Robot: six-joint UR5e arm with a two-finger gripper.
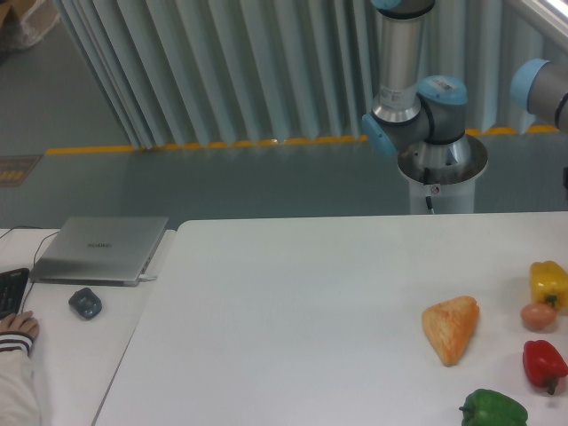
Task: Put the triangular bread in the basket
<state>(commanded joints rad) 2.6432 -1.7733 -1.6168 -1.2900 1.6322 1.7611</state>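
Lying untouched on the table (311, 293), the triangular bread (452, 327) shows fully; gripper out of frame, state unknowable.

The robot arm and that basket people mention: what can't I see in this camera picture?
- Gripper: out of frame; the arm runs off the top and right edges, so open or shut is unknown.
- Basket: not in view anywhere.
- Green pepper: cut by the bottom edge.
- Yellow pepper: partly cut by the right edge.
- Person: only a hand and sleeved forearm show at the left edge.
- The bread is fully visible.
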